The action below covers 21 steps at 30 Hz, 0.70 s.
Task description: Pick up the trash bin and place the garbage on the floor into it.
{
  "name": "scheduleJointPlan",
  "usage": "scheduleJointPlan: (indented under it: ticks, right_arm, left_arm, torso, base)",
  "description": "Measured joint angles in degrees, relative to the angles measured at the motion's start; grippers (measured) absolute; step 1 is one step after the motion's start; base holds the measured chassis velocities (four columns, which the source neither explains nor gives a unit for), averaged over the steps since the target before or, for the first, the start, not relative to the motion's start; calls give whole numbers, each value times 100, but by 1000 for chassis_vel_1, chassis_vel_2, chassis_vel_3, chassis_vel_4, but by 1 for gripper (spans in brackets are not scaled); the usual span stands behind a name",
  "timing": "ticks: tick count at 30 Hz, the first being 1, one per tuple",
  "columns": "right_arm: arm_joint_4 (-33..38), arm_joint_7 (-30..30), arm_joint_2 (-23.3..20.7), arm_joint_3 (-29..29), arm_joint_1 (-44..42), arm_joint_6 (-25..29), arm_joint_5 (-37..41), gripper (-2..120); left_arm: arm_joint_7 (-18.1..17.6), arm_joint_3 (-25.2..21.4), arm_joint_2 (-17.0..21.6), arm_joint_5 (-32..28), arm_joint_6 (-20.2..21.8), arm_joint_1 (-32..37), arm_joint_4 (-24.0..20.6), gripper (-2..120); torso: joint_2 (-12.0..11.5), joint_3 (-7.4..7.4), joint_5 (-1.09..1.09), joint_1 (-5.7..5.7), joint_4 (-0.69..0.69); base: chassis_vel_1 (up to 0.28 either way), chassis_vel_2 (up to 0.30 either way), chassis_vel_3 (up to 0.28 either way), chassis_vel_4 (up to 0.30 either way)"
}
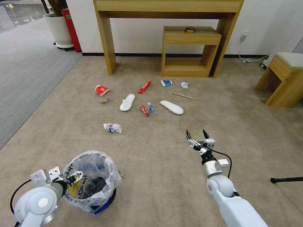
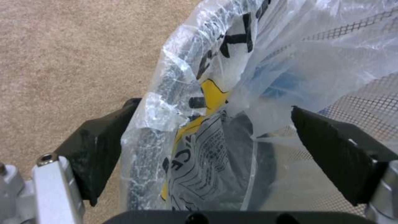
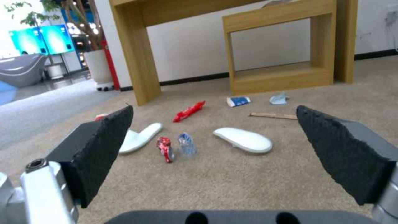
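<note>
Beige short-pile floor [image 1: 164, 164] is seen across most of the head view. The trash bin [image 1: 91, 183] is found at lower left of the frame: small, round, black mesh wall, lined with a crinkled clear plastic bag with black and yellow print, a blue patch at its base. The left gripper [image 1: 73, 177] is placed at the bin's near rim at lower left; in the left wrist view its fingers [image 2: 99, 146] are spread apart, one outside the liner and one inside, rim between them, not clamped. The right gripper [image 1: 198, 135] is held above bare carpet at centre right, fingers apart, nothing gripped.

Garbage is scattered at frame centre, well apart from the bin:
- two white slippers, one left of centre [image 1: 127, 102], one right [image 1: 171, 107]
- white paper wad [image 1: 112, 128], nearest the bin
- red-white wrapper [image 1: 102, 90] at upper left of the group
- long red wrapper [image 1: 144, 87]
- blue-white packet [image 1: 166, 83]
- pale blue mask [image 1: 184, 84]
- wooden stick [image 1: 184, 96]
- small crushed red can [image 1: 144, 110] just beside a tiny clear bottle [image 1: 151, 107]
</note>
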Motion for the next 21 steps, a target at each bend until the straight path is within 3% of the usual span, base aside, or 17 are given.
scheduleJointPlan:
  ticks: [9,21]
  right_arm:
    - [-48,-8,67,-23,20,6,-13,100]
    - [-105,-30,157,-17,2,28,-45,100]
  left_arm:
    - [0,34,-40,11,0,-14,55,84]
    - [5,72,-43,47,-6,2,125,37]
  torso:
    - [0,0,0,0,0]
    - [0,-1,1,-1,0]
  base:
    - [0,0,0,0]
    - [0,0,0,0]
